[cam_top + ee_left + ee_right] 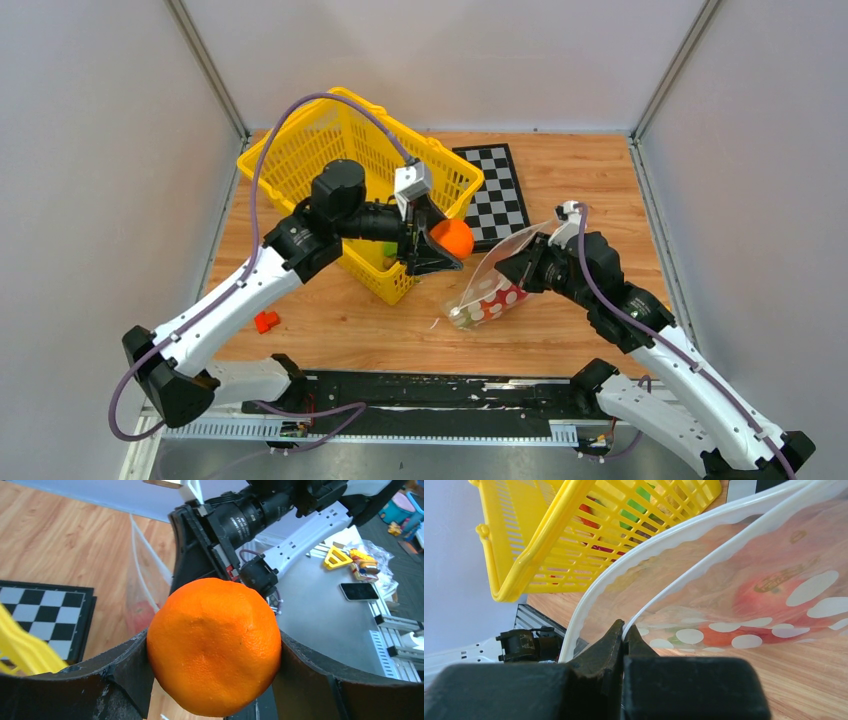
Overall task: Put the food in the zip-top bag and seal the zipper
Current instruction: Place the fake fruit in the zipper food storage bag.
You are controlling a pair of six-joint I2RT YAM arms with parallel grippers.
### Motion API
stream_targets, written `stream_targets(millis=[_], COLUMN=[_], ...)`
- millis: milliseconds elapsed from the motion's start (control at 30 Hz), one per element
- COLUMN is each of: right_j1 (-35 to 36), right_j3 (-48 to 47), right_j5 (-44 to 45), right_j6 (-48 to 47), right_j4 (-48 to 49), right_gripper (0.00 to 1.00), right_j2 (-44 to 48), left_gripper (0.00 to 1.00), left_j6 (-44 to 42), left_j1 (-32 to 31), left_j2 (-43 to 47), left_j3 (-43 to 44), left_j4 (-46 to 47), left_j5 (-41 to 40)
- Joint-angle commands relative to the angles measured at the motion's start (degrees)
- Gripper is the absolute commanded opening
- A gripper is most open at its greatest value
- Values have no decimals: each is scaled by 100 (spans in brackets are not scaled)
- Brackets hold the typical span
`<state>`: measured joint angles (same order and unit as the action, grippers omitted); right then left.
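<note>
My left gripper [447,243] is shut on the orange [453,239], held in the air just right of the yellow basket and left of the bag's mouth. The orange fills the left wrist view [214,646] between both fingers. My right gripper [520,268] is shut on one lip of the zip-top bag [492,290], holding the mouth open and raised. In the right wrist view the jaws [624,630] pinch the near zipper strip [684,572]; the other lip [624,567] bows away. A red tomato [769,592] and something green lie inside the bag.
The yellow mesh basket [300,150] stands at back left; red and green food shows through its wall [624,515]. A checkerboard [500,190] lies behind the bag. A small red block [266,321] sits on the wooden table near the left arm.
</note>
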<state>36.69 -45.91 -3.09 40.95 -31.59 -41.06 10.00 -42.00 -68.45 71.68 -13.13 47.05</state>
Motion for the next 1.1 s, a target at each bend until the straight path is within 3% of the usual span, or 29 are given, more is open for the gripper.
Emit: stream_targets(millis=[0,300,433,700,767,967,1067], right_j1=[19,21,16,19,19,19,16], right_j3=[-62,-86,-76,-105,-132,-224,-305], right_j5=[70,81,72,36,57,49,-409], right_j6=[133,118,109,98,83,-50,-94], right_j4=[369,391,362,362,318,93,205], right_gripper=[0,0,0,0,0,0,0], right_j2=[100,80,84,256,300,327,386], left_gripper=[43,42,40,39,39,37,39], left_j6=[32,-23,-231,-832,-875,-389,-158], left_j1=[-427,-1510,-1592,-1595,-1594,-1598,-1600], left_j2=[-239,-1009,-1330,-1903,-2038,-1774,-1652], left_j3=[43,184,421,840,992,649,579], left_j4=[213,284,-113,-1329,-1545,-802,-383], left_j5=[-87,-852,-1325,-3537,-3602,-4060,-4231])
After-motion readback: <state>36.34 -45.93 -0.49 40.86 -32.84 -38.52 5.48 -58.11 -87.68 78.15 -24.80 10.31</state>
